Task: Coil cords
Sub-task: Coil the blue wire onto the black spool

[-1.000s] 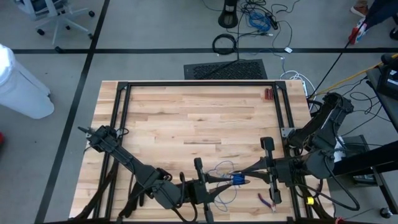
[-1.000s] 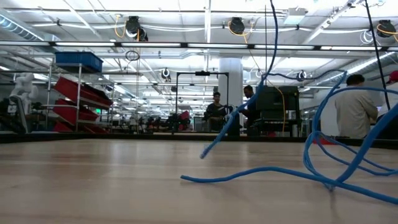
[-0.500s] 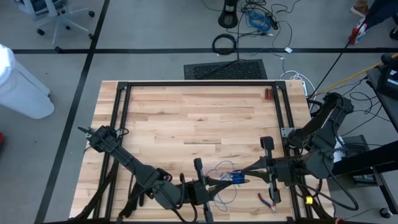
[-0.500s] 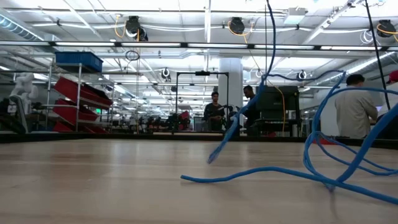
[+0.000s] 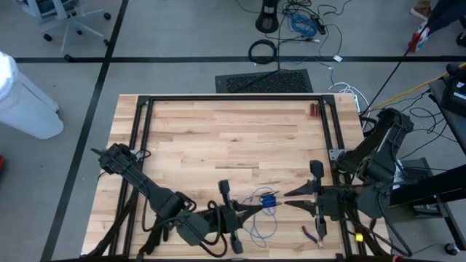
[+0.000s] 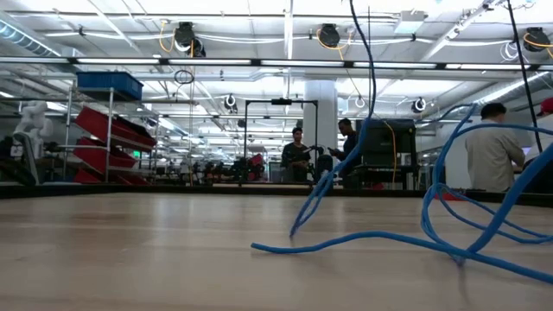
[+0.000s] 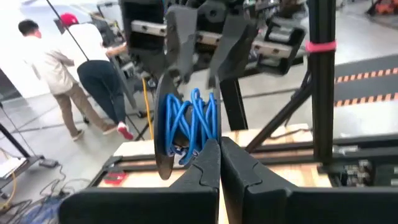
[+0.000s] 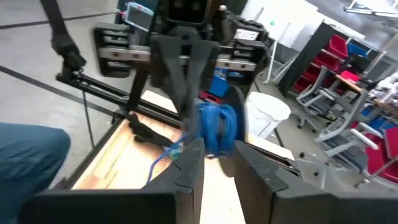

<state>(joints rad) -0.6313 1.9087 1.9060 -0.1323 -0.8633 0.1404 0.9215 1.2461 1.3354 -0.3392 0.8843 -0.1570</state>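
Blue cord: thin blue cord [image 5: 266, 199] wound into a small bundle, loose loops trailing on the table.
Left gripper [image 5: 256, 206]: fingers pressed together on the bundle.
Right gripper [image 5: 286, 198]: fingers slightly parted, just right of the bundle.
Location: near edge of pale wooden table [image 5: 218, 138].
Adjacent: red-handled pliers [image 5: 314, 235], near right.

Red-handled pliers [image 5: 315, 234] lie on the wooden table [image 5: 218, 138].

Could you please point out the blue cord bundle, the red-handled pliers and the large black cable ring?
Blue cord bundle [image 5: 267, 199]: high view, wound middle.
Red-handled pliers [image 5: 314, 234]: high view, handles.
Large black cable ring [image 5: 263, 51]: high view, ring's edge on the floor.
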